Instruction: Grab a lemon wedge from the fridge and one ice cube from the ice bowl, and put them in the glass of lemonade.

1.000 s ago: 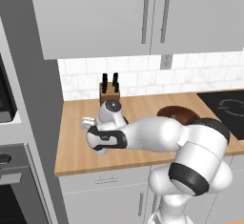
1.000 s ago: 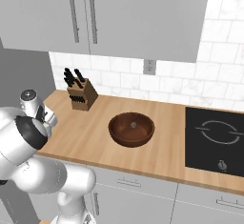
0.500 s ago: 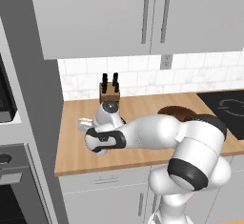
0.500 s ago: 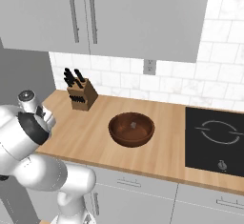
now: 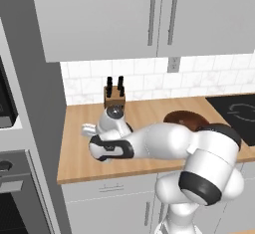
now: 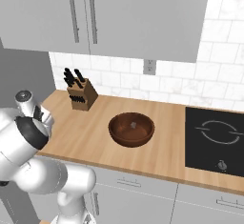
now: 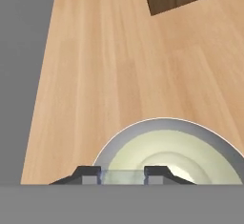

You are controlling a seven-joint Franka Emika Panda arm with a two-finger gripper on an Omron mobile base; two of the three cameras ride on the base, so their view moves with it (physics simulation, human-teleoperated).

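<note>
Clear ice cube [image 7: 122, 177] (pinched in hand [image 7: 122, 176]) hangs over lemonade glass [image 7: 176, 157].

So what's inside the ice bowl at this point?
In the right base view the ice bowl holds one small pale cube near its middle, and nothing else shows on the visible floor. The near inner wall is hidden behind the rim. In the left base view the arm covers most of the bowl.

Dark brown ice bowl [image 6: 131, 129] mid-counter [image 6: 90, 132], knife block [image 6: 81, 97] by the backsplash, cooktop [image 6: 214, 142] at right.
</note>
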